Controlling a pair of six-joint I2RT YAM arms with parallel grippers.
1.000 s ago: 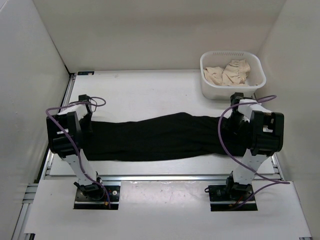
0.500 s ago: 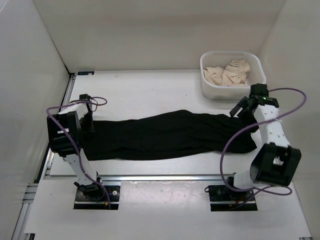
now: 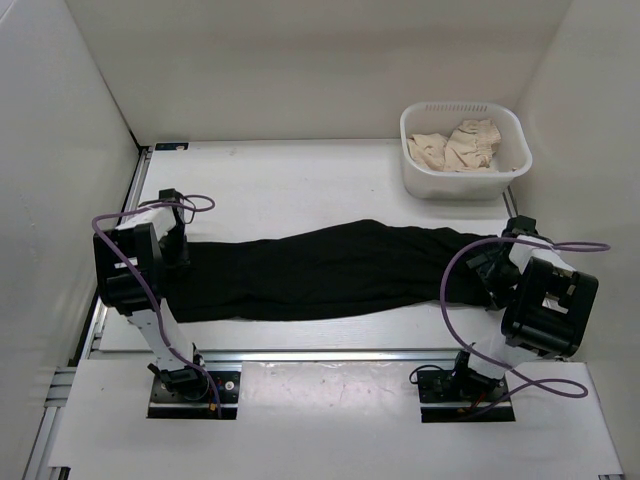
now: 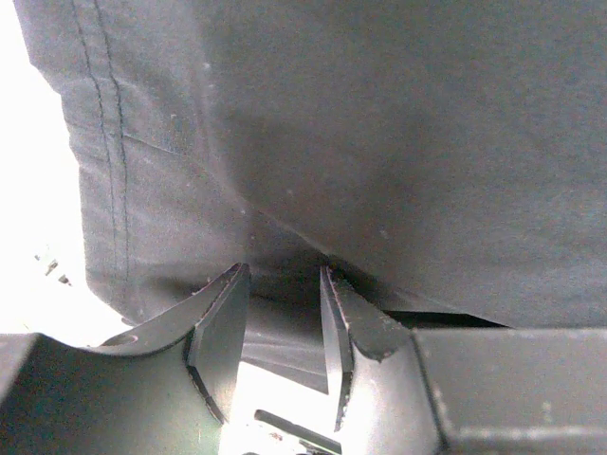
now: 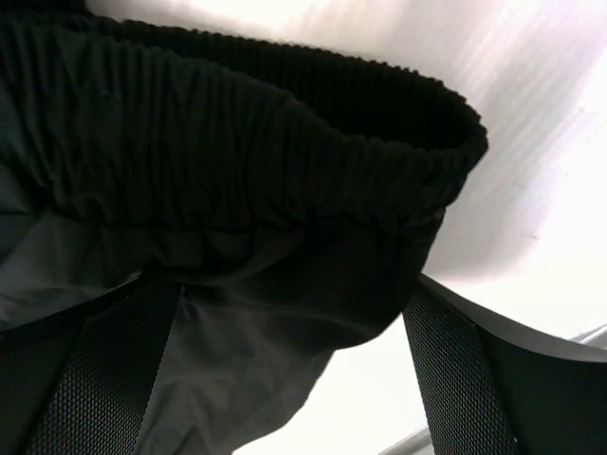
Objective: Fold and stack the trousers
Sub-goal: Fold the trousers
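Black soft-fabric trousers (image 3: 320,272) lie stretched lengthwise on the white table (image 3: 280,180). Right gripper (image 5: 285,374): jaws wide apart, astride the ribbed waistband (image 5: 285,123). Left gripper (image 4: 283,332): hem cloth between narrow jaws, grip unclear. Suggest pinching both ends squarely and lifting evenly.

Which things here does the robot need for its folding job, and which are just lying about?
In the job: black trousers, left end effector, right end effector.
Just lying about: white basket, beige cloths inside it.
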